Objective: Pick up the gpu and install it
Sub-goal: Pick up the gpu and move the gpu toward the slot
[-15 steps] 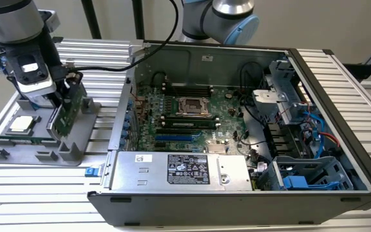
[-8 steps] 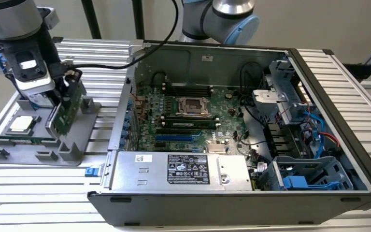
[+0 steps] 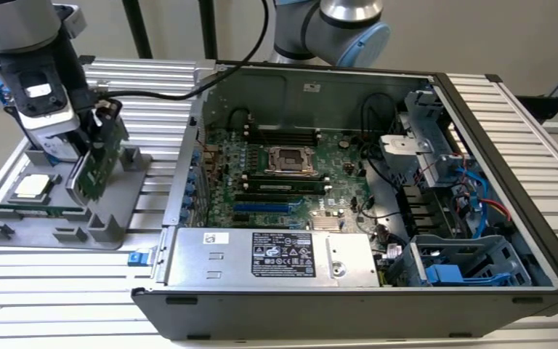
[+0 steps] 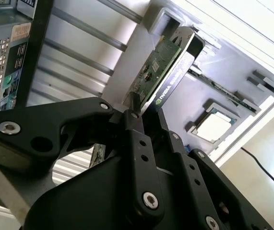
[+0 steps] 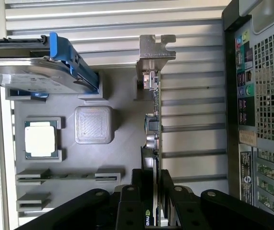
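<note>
the gpu [image 3: 93, 166] is partly hidden: the gripper [image 3: 102, 120] covers its upper edge in the exterior view, and in the first wrist view the black fingers [image 5: 169, 184] cover the part nearest the arm. whether its lower edge touches the grey tray [image 3: 134, 169] or hangs just clear of it cannot be told. the jaws are clenched on the gpu, one finger on the green board face and one on the black cooler face, with only the card's thickness between them. the gpu stands on edge over the tray, at the exterior view's left, well apart from the open computer case [image 3: 357, 313]. its long axis runs roughly level along the tray, slightly tilted, with the silver bracket [image 5: 155, 48] at one end. a processor [image 3: 32, 187] and a memory stick [image 3: 37, 212] lie on the tray near the gpu. a hard drive in a blue frame [image 5: 36, 72] stands just beside it, partly cut off.
</note>
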`<state>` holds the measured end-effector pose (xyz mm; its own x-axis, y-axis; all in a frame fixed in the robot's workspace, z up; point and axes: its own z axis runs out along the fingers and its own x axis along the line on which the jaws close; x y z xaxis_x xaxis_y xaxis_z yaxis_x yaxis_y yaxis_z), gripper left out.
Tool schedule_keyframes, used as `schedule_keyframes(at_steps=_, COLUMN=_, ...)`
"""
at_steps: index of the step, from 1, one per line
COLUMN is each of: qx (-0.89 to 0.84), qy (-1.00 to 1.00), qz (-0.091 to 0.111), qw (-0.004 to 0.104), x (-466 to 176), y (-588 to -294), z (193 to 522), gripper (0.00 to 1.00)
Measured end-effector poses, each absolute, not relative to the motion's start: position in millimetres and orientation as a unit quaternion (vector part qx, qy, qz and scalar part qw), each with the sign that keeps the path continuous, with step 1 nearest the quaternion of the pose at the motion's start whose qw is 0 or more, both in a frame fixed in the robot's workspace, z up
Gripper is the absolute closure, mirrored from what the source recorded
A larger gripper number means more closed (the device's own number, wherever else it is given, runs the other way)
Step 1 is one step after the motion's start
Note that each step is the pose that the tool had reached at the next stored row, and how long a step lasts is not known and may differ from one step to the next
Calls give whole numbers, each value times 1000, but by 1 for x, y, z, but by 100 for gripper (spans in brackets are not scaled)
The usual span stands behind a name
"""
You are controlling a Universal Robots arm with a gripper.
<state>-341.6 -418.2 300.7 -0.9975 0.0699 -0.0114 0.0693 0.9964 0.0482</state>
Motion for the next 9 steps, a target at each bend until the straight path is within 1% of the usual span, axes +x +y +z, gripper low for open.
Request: schedule_keyframes(at_steps=9, qx=35, qy=999, qz=24, qw=7, x=-342, y=-418, z=309, gripper=100)
